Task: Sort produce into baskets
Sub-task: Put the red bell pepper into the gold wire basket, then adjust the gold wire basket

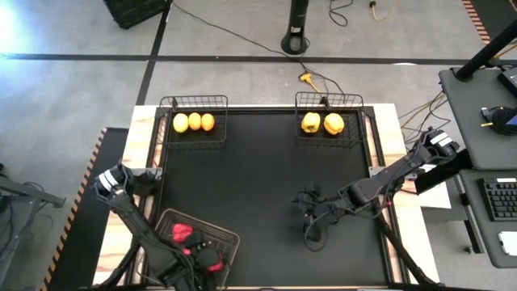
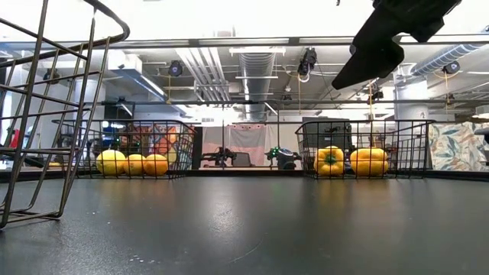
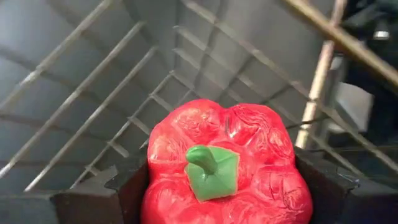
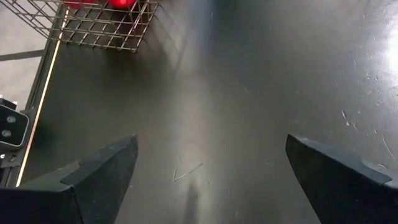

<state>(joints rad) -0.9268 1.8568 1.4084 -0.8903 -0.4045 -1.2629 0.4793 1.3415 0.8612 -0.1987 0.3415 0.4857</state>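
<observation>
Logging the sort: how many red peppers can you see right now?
3 red peppers: one between the left gripper's fingers, inside the near-left basket, two more there; overlap could hide more.

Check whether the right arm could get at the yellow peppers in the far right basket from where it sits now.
Probably yes. The right gripper is open and empty over bare mat, and nothing lies between it and the open-topped basket holding the yellow peppers.

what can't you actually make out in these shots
- How many red peppers lie in the near basket: high view, the left arm covers them.
- Whether the held red pepper touches the basket floor: left wrist view, the pepper hides it.
- The right pincer: low view, cut off at the top edge.
</observation>
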